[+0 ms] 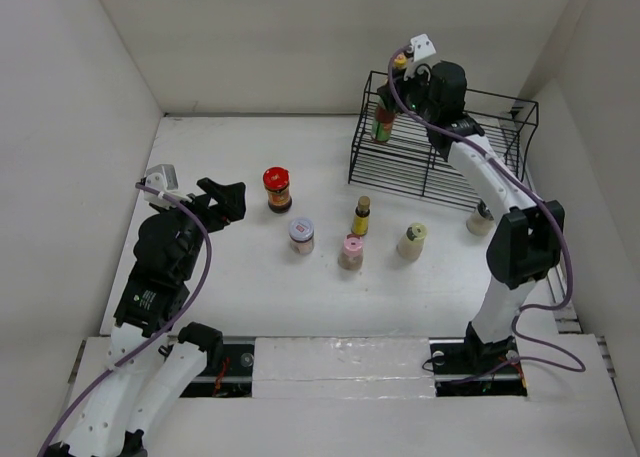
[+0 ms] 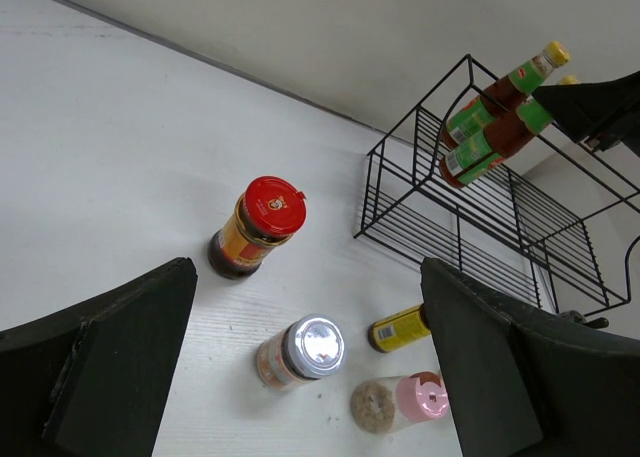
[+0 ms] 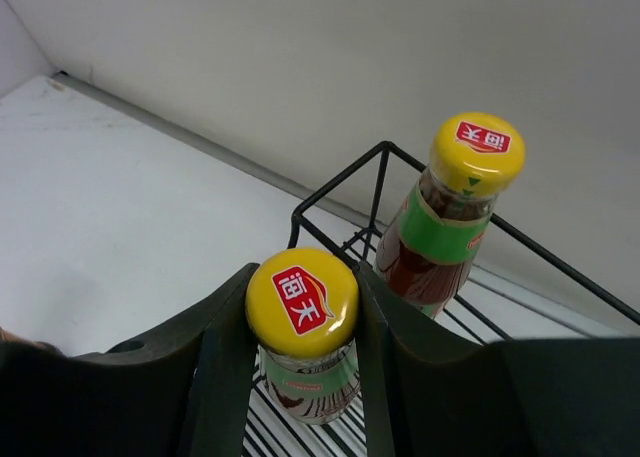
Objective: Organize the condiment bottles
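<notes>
My right gripper (image 3: pixel 300 277) is shut on the neck of a yellow-capped sauce bottle (image 3: pixel 302 302), which stands inside the black wire rack (image 3: pixel 330 192) at its left end. A second yellow-capped sauce bottle (image 3: pixel 450 217) stands just behind it; its cap shows in the top view (image 1: pixel 400 62). My left gripper (image 1: pixel 225 199) is open and empty, left of the red-lidded jar (image 1: pixel 277 189). On the table stand the silver-lidded jar (image 1: pixel 301 234), a yellow-labelled bottle (image 1: pixel 361 217), a pink-capped bottle (image 1: pixel 351 251) and a cream-capped bottle (image 1: pixel 412 240).
Another beige bottle (image 1: pixel 481 220) stands right of the cream-capped one, partly hidden by my right arm. The rack (image 1: pixel 440 162) sits at the back right, close to the rear wall. White walls close in the table on three sides.
</notes>
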{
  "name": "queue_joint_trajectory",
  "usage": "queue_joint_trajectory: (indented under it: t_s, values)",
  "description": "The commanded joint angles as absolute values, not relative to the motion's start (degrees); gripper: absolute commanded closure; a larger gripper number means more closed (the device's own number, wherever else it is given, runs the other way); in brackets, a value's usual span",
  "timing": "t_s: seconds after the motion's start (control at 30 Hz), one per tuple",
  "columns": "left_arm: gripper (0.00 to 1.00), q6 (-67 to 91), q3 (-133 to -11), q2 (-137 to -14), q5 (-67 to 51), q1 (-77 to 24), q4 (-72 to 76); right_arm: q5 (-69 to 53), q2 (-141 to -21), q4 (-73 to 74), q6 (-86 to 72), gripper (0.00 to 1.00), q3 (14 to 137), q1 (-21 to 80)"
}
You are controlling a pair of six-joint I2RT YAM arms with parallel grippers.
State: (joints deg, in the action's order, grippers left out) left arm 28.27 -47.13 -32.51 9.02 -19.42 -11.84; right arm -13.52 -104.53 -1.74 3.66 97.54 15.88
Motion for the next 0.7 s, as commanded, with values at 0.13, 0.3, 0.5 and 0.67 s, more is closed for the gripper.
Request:
queue_joint_trajectory:
  t_s: [0.13, 0.3, 0.5, 0.67]
  values:
    - [0.1, 27.33, -47.2, -32.17, 8.35, -19.25, -9.23, -12.31, -103.01, -12.74, 1.67, 0.38, 94.58, 16.79]
    - [0.1, 27.33, -47.2, -32.17, 8.35, -19.25, -9.23, -9.06, -101.07, -13.27, 1.14, 0.08, 95.09, 16.79]
    - [0.1, 27.33, -47.2, -32.7, 8.35, -19.25, -9.23, -5.98, -94.68, -13.27, 3.94, 0.0, 94.93, 17.48]
    - [0.1, 27.33, -47.2, -32.7, 8.35, -19.25, -9.23, -1.59, -89.13, -12.14, 7.9, 0.0, 90.01, 21.96]
